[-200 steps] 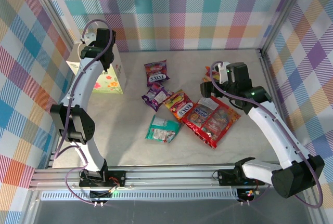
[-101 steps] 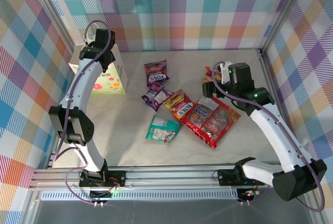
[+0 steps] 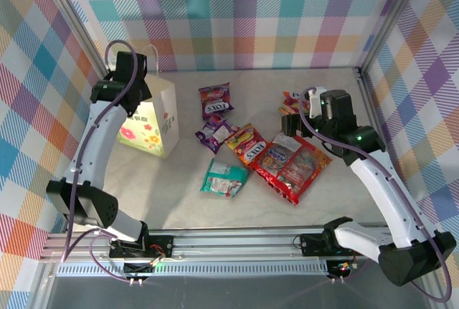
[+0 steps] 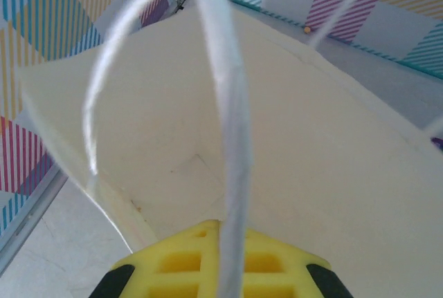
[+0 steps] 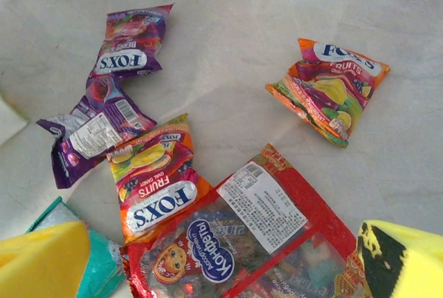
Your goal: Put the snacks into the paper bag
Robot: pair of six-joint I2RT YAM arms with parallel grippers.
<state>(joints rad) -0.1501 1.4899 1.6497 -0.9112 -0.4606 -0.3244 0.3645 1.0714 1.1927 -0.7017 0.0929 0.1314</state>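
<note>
Partly hidden, left pincer (image 4: 221, 260) clamped on paper bag (image 3: 155, 119) handle, right pincer (image 5: 225, 260) wide, empty.

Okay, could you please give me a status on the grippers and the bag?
Left gripper shut on the handle of the bag. Right gripper open, above the snacks. Bag upright, mouth open; six snacks outside it on the table. Bare table between them.

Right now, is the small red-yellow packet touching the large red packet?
Apart: right wrist view shows bare table between small red-yellow packet and large red packet.
</note>
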